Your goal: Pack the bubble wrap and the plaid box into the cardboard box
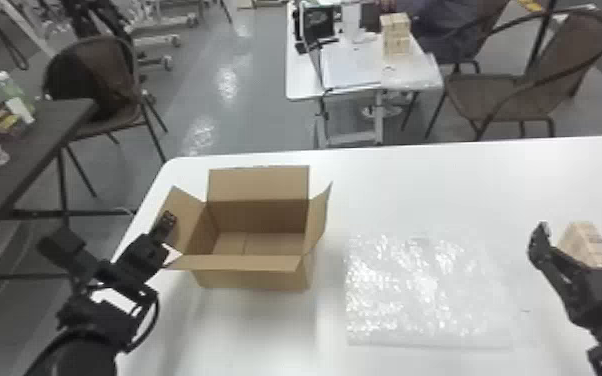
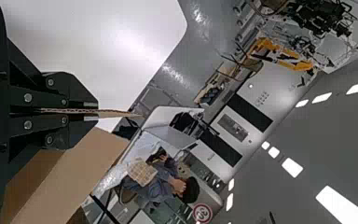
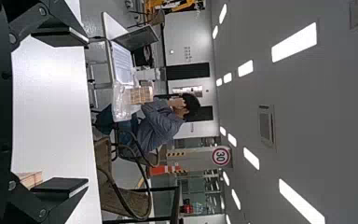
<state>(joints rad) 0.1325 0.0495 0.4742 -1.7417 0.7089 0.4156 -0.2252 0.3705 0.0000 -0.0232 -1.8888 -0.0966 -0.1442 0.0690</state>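
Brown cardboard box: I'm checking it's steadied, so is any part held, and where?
Its left flap is, at the outer edge, by the black left hand; the open right hand holds nothing.

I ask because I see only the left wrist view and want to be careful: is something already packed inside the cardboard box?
Observer: The head view shows nothing lying on the visible floor of the cardboard box.
Operator: Thank you. And where is the bubble wrap, please?
Observer: The bubble wrap lies spread on the table, to the right of that box.
Operator: Does the right gripper already hold the plaid box?
Observer: The right gripper is open, near the plaid box.
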